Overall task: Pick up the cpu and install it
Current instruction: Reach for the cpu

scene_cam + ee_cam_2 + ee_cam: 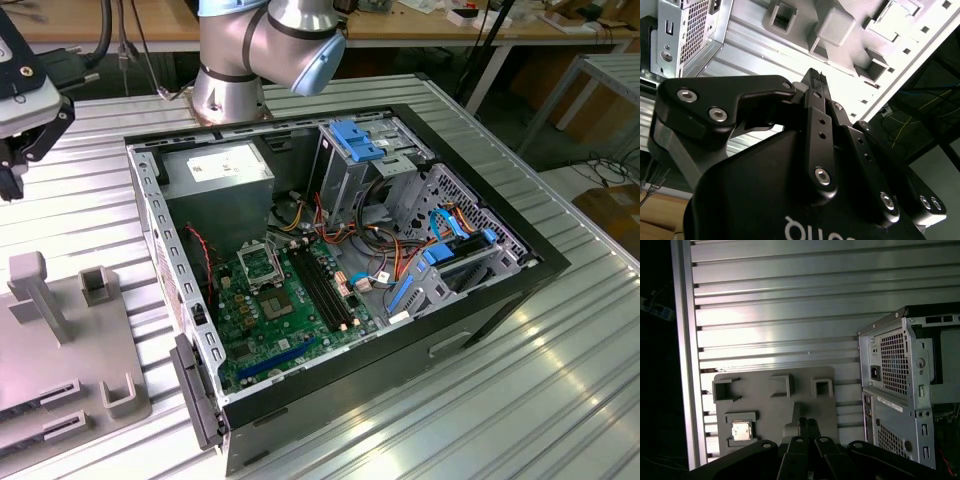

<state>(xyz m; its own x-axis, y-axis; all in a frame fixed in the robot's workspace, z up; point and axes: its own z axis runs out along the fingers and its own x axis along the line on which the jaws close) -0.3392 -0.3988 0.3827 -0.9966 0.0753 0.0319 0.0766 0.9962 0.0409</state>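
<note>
Black-fingered, our gripper [807,423] is pinched together on nothing. Near its tips, off to one side, we see the small square silver cpu [741,430] in a pocket of the grey plastic fixture plate [802,385], near the ribbed aluminium table [790,300] edge. Further along stands the open black computer case [340,270], with wooden benches [80,20] beyond.

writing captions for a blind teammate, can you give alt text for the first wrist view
The gripper, shut, points down at a grey holder tray on a ribbed metal table; the cpu sits in one of the tray's pockets, untouched. The computer case lies beside the tray, rear panel showing.
</note>
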